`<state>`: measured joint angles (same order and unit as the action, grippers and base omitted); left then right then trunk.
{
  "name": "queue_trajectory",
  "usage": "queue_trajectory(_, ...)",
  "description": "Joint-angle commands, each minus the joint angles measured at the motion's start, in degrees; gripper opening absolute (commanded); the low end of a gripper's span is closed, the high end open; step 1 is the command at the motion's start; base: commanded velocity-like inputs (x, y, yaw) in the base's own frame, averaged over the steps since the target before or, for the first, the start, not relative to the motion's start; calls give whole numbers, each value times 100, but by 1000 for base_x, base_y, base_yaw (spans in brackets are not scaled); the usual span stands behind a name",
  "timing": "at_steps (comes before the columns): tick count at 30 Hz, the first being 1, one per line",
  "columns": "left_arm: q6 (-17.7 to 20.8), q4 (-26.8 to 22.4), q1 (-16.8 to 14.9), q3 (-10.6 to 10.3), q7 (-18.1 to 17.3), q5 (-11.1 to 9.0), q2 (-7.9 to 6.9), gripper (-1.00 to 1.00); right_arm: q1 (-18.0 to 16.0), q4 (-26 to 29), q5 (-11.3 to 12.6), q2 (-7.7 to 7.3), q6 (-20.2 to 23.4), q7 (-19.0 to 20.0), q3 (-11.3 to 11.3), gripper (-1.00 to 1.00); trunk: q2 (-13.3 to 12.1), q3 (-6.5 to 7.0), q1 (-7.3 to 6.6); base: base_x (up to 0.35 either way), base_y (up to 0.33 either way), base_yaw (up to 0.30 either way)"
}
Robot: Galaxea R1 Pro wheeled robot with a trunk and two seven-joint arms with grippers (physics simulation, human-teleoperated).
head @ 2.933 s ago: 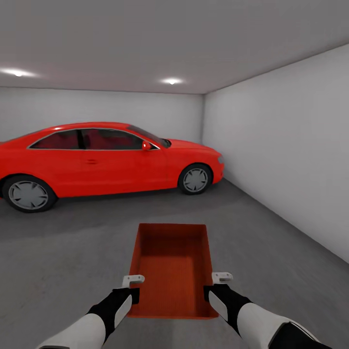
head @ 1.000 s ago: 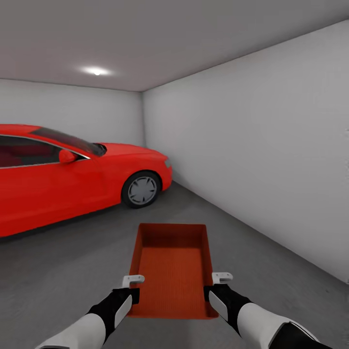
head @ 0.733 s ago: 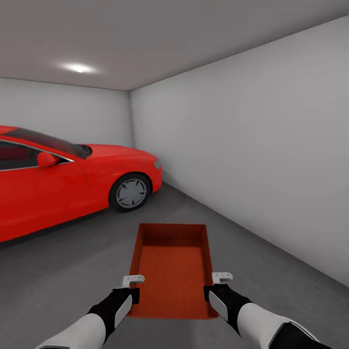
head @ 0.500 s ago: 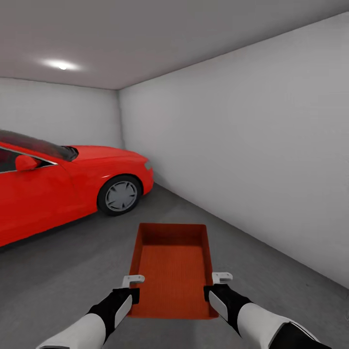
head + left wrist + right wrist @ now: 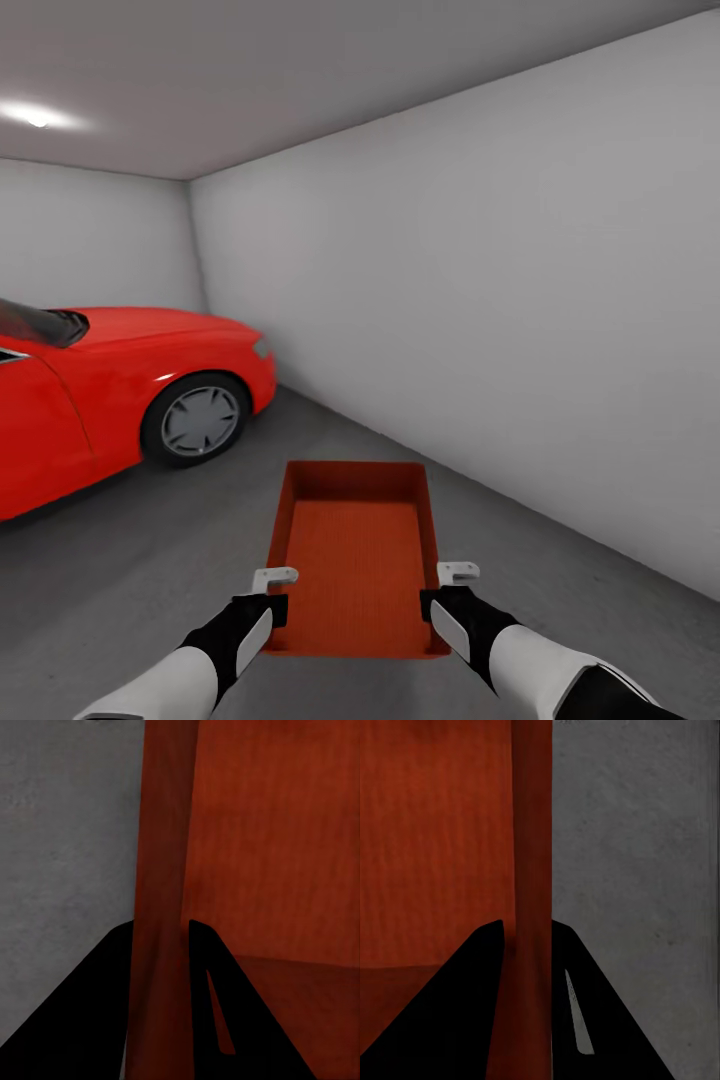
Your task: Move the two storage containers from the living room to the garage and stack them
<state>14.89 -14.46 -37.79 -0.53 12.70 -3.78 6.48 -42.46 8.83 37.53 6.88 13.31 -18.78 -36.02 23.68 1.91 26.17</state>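
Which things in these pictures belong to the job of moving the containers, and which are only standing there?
Belong to the job:
- storage container, held by both side walls
- left gripper and right gripper
- garage floor, where it should go

Only standing there:
- red car
- grey wall

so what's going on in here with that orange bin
The robot is in the garage carrying one orange-red rectangular plastic bin in front of it. The left gripper pinches one side wall and the right gripper the opposite wall. The bin looks empty. A red coupe car stands on the rough grey concrete floor.
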Motion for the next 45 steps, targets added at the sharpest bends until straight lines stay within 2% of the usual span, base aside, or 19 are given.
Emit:
queue_trajectory(1, 49, 5, 9, -79, 66, 18, -6, -100, -8, 14, -176, -13, -188, -55, 43, -100, 4, -2, 5, 322, 0, -254)
queue_trajectory(23, 40, 5, 9, -79, 66, 26, -2, -100, -8, 14, -178, -13, -190, -55, 43, -100, 4, -2, 5, 314, 0, -254)
queue_trajectory(45, 40, 5, 9, -79, 74, 27, 2, -100, -8, 14, -178, -12, -188, -55, 43, -100, 4, -2, 5, 11, 0, -254)
